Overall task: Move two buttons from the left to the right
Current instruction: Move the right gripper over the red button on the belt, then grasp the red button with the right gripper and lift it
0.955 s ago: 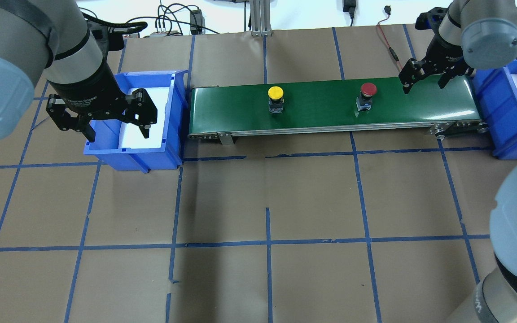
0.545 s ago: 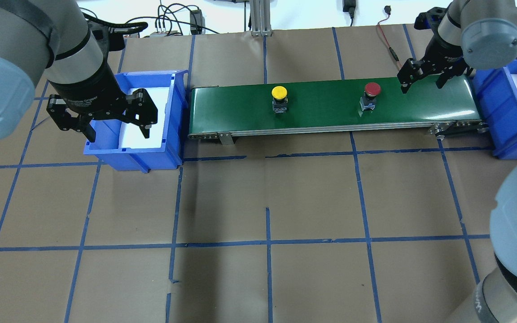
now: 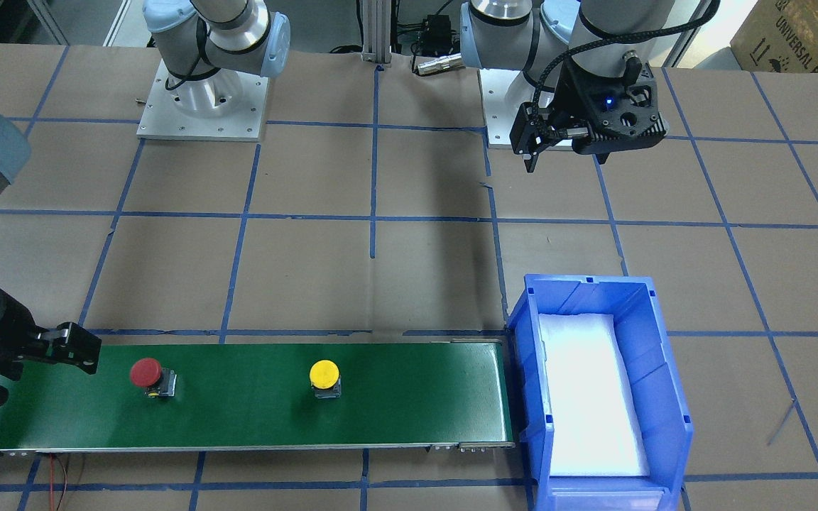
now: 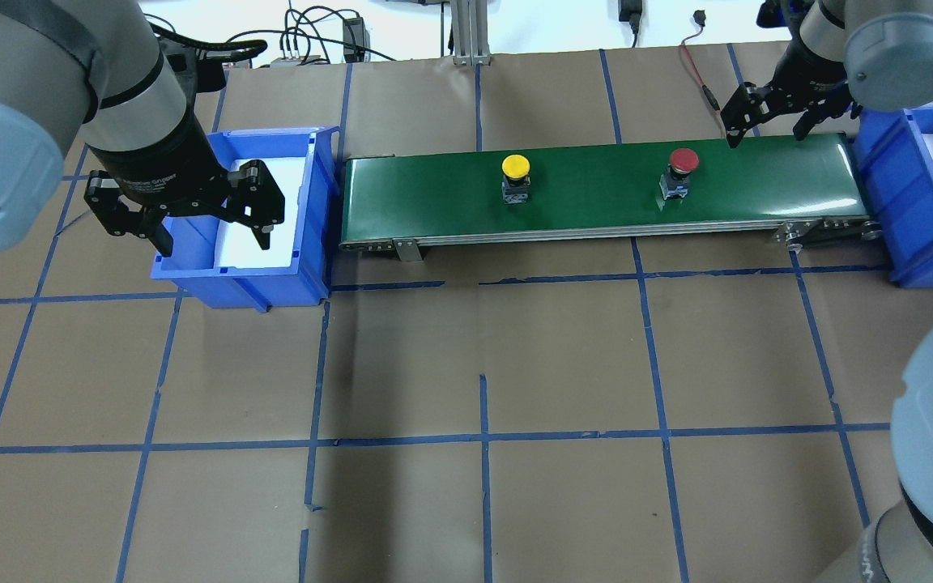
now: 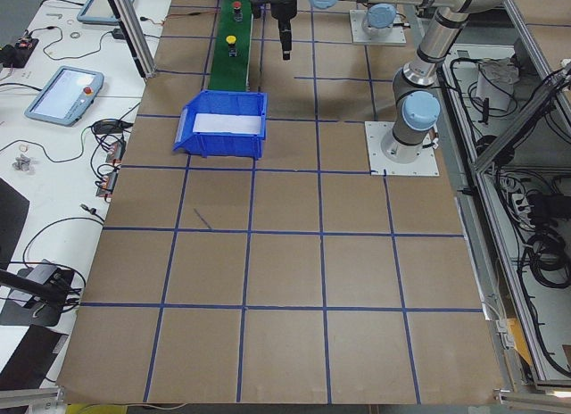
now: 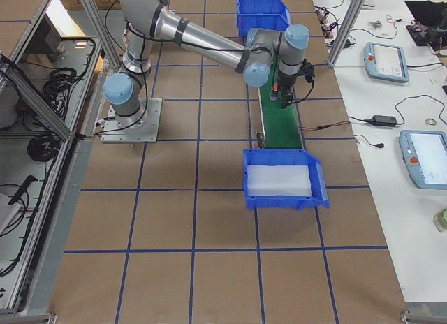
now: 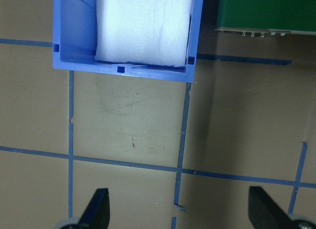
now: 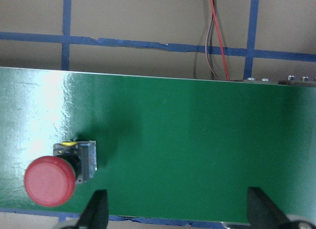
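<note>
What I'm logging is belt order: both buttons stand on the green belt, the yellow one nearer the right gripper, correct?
No. The red button is nearer the right gripper, the yellow button farther off, as the overhead view shows. Both do stand on the green belt.

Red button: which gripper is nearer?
Right. The right gripper hangs over the belt near the red button; the left gripper is off the belt, by the far blue bin.

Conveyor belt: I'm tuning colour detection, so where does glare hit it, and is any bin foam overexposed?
Right wrist view: a pale glare patch washes out the belt just above the red button, which is sharp. Front-facing view: the foam in the blue bin is blown out white.
</note>
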